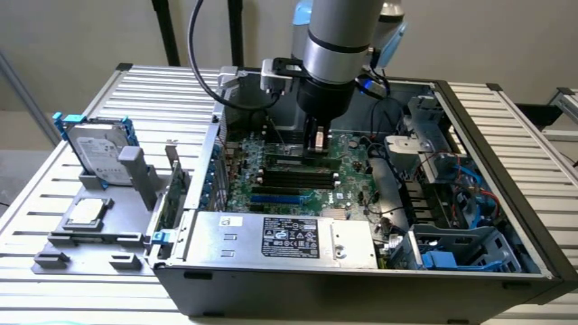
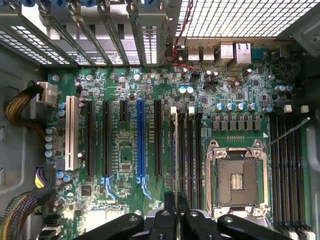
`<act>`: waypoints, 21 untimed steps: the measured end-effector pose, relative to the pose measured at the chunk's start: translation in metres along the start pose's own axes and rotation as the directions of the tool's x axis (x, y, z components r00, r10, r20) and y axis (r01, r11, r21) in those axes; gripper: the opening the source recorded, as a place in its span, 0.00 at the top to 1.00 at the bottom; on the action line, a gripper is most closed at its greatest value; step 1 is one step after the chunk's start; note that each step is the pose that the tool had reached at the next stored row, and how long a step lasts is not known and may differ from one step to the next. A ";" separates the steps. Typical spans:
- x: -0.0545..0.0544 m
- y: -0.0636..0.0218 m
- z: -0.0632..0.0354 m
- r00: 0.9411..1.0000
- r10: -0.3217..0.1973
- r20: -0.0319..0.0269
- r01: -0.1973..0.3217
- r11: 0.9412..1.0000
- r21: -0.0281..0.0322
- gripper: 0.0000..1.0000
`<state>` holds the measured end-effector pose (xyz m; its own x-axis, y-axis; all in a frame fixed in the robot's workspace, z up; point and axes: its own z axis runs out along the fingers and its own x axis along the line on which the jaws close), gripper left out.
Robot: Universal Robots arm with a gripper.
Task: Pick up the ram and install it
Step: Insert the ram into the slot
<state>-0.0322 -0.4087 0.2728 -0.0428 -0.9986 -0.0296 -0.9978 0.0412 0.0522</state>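
My gripper (image 1: pixel 316 152) reaches down into the open computer case (image 1: pixel 505 135), just above the motherboard (image 1: pixel 348 196). In the wrist view its black fingers (image 2: pixel 168 202) are shut on the ram (image 2: pixel 176 150). The ram is seen edge-on as a thin green strip. It runs along the outermost of the black memory slots (image 2: pixel 189 145), on the side away from the CPU socket (image 2: pixel 235 180). Whether its lower edge touches the slot cannot be told.
A blue expansion slot (image 2: pixel 140 140) and black ones lie beyond the memory slots. Sleeved cables (image 2: pixel 20 107) hang by the board's edge. Outside the case, a hard drive (image 1: pixel 97 156), a silver CPU chip (image 1: pixel 88 211) and an expansion card (image 1: pixel 172 183) rest on grey fixtures. The power supply (image 1: pixel 271 237) sits at the front.
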 end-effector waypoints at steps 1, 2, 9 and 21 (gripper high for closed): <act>0.000 -0.0001 0.0016 1.000 0.000 0.001 0.000 1.000 0.002 0.87; 0.001 -0.0003 0.0033 1.000 0.000 0.001 0.000 1.000 0.004 0.87; 0.002 -0.0006 0.0152 1.000 -0.001 0.006 0.001 1.000 0.018 0.87; 0.003 0.0020 0.0275 1.000 -0.004 0.015 0.004 1.000 0.019 0.87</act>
<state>-0.0358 -0.4110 0.2454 -0.0394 -0.9982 -0.0445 -0.9987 0.0379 0.0333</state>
